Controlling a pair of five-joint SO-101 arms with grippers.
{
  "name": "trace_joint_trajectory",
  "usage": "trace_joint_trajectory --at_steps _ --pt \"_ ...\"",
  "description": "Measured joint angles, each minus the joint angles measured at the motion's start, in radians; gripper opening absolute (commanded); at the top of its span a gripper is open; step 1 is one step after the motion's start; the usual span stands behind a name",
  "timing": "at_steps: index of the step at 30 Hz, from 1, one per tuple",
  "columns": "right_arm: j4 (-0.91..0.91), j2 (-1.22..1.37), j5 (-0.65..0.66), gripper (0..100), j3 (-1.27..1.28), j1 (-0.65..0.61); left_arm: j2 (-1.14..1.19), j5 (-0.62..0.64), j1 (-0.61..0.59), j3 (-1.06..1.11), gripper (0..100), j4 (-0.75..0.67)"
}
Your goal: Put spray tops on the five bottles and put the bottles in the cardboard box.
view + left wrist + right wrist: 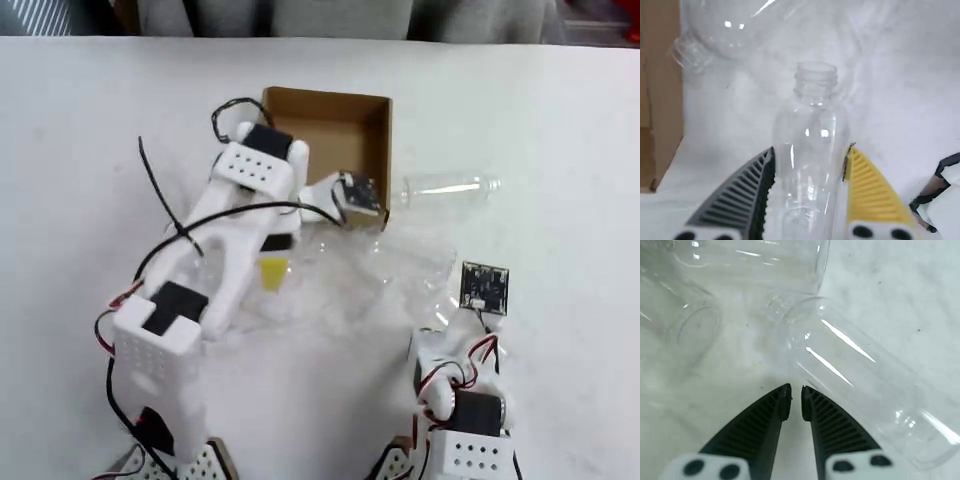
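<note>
While the left pincer point(810, 150) pinches it at the body, black finger point(747, 192) on one flank and yellow finger point(867, 190) on the other, the held bottle point(812, 120) points its open threaded neck away from the pincer. Cannot tell whether it is lifted or resting on the table point(900, 100).

Second bottle point(735, 25) lies just beyond the held one, its open neck toward the box point(657, 100), whose brown wall stands close by.

Right pincer point(795, 392): fingers almost pressed together, a thin gap between the tips, nothing pinched. The tips sit just short of the near bottle point(865, 390), which lies on its side on the table. Two more bottles point(750, 260) lie beyond it, also on their sides.

High view: the box stands open at the far middle of the table. Lone bottle point(450, 188) lies on its side just beside the box, on the right arm's side. Left arm point(220, 240) stretches up to the box; right arm point(455, 400) sits at the near edge. Clear bottles lie clustered on the table between the two arms, in front of the box.
</note>
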Motion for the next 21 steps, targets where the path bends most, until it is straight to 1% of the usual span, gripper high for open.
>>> trace_joint_trajectory --at_steps 5,10,13,16,18,21 --pt "0.0 0.0 0.0 1.7 0.0 0.0 -0.074 0.089 -0.043 -0.008 2 0.014" --pt "0.0 0.0 0.0 2.1 0.0 0.0 -0.235 0.209 -0.157 -0.008 2 0.015" --pt "0.0 0.0 0.0 2.2 0.0 0.0 -0.307 0.287 -0.262 0.005 2 0.015" --pt "0.0 0.0 0.0 2.2 0.0 0.009 -0.362 0.316 -0.382 0.087 2 0.011" --pt "-0.018 0.0 0.0 2.2 0.0 0.026 -0.39 0.316 -0.466 0.18 2 -0.034" --pt "-0.058 0.0 0.0 2.2 0.0 0.057 -0.417 0.318 -0.608 0.311 2 -0.138"
